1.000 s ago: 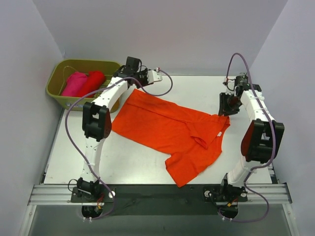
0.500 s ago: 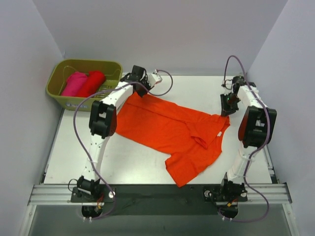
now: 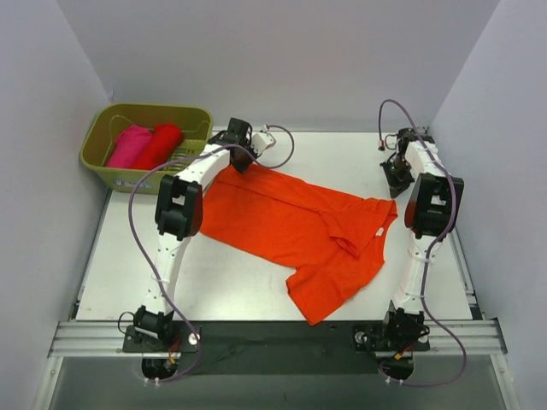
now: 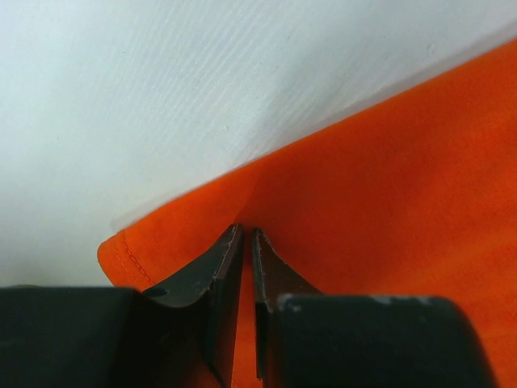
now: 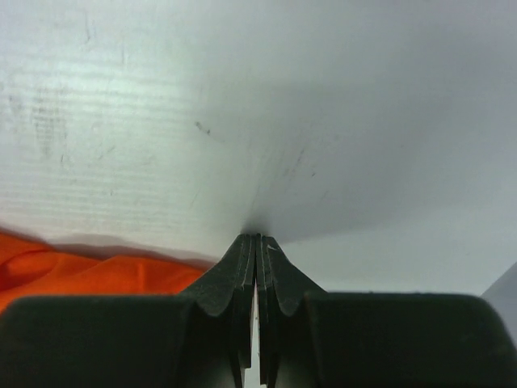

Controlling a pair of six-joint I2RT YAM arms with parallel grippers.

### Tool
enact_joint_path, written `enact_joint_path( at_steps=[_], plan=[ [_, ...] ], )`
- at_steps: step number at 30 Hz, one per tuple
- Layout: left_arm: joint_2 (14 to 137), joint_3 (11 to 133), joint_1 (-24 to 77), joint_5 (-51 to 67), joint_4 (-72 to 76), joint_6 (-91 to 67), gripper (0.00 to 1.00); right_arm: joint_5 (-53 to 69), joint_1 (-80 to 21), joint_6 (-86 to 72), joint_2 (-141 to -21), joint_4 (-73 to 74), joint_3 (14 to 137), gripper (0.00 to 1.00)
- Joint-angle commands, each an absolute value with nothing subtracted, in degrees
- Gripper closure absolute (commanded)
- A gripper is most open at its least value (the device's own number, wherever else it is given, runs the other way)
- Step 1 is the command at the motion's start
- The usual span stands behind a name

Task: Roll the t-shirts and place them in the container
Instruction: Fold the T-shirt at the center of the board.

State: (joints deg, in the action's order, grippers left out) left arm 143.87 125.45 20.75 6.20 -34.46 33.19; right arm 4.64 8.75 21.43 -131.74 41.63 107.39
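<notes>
An orange-red t-shirt (image 3: 291, 226) lies spread flat across the middle of the table. My left gripper (image 3: 242, 161) is at its far left corner. In the left wrist view the left gripper (image 4: 246, 230) has its jaws nearly together, pinching the orange cloth (image 4: 388, 186) just inside the hem. My right gripper (image 3: 396, 186) is off the shirt's far right corner. In the right wrist view the right gripper (image 5: 257, 236) is shut with its tips on the bare table, and the shirt's edge (image 5: 89, 271) lies to its left. A deeper red t-shirt (image 3: 162, 141) and a magenta one (image 3: 128, 145) lie in the basket.
The olive-green basket (image 3: 149, 108) stands off the table's far left corner, close behind my left arm. White walls close in at the back and both sides. The arm bases and a metal rail (image 3: 273, 335) run along the near edge.
Both grippers have closed. My left gripper moved down onto the shirt's far left corner. My right wrist shifted a little toward the back of the table.
</notes>
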Motion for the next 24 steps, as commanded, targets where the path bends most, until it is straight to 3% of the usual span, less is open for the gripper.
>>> enact_joint_path(
  at_steps=[1,4,5,8,16,24],
  plan=[
    [141.8,123.8,20.0,3.7,-37.4,31.0,0.80,1.1,9.1,22.7,-133.1,45.5,114.3,1.00],
    [140.5,123.2,20.1,4.7,-37.6,30.4,0.80,3.2,9.6,20.3,-129.4,45.6,115.1,0.92],
    [140.3,122.9,20.2,5.0,-37.4,30.2,0.79,4.4,9.8,19.3,-128.1,45.7,114.6,0.75],
    [139.2,121.6,20.8,5.2,-36.4,30.2,0.79,6.9,9.4,17.4,-123.5,47.1,110.8,0.54],
    [138.3,119.3,21.9,5.1,-34.9,28.8,0.79,8.9,9.8,14.2,-123.5,51.7,103.6,0.50],
    [137.6,117.6,22.0,3.0,-35.5,27.9,0.79,5.4,10.0,16.6,-130.8,53.8,108.5,0.56]
  ],
)
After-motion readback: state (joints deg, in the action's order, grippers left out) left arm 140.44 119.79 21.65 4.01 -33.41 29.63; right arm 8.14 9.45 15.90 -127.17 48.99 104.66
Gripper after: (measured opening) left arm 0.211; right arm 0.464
